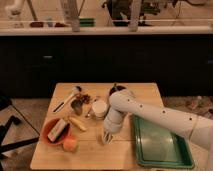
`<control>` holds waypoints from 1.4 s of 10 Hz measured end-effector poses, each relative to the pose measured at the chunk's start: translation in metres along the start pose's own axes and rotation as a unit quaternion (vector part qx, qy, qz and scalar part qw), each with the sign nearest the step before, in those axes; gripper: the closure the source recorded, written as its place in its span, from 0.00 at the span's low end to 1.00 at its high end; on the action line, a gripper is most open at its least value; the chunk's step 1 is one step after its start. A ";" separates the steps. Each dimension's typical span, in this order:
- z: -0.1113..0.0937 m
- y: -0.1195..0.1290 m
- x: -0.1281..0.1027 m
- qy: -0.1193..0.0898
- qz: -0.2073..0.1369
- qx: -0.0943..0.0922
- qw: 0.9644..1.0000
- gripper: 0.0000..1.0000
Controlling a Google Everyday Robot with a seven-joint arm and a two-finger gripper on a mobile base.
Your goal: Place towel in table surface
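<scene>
My gripper (pixel 106 137) hangs from the white arm (pixel 150 114) that reaches in from the right. It points down, just above the wooden table (pixel 125 155), left of the green tray. I cannot pick out a towel for certain. A pale folded thing (pixel 58 128) lies in the orange bowl (pixel 48 137) at the table's front left; I cannot tell whether it is the towel. Nothing shows under or in the gripper.
A green tray (pixel 160 147) lies at the right front. A white cup (pixel 100 108) stands just behind the gripper. A banana (pixel 77 123), an orange fruit (pixel 70 145), a spoon-like utensil (pixel 67 99) and a dark object (pixel 116 90) are on the table.
</scene>
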 end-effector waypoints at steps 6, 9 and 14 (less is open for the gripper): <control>0.013 0.000 0.000 -0.031 -0.011 -0.029 0.999 0.93; 0.013 0.000 0.000 -0.034 -0.011 -0.027 0.999 0.79; 0.012 0.000 0.001 -0.039 -0.007 -0.022 0.999 0.71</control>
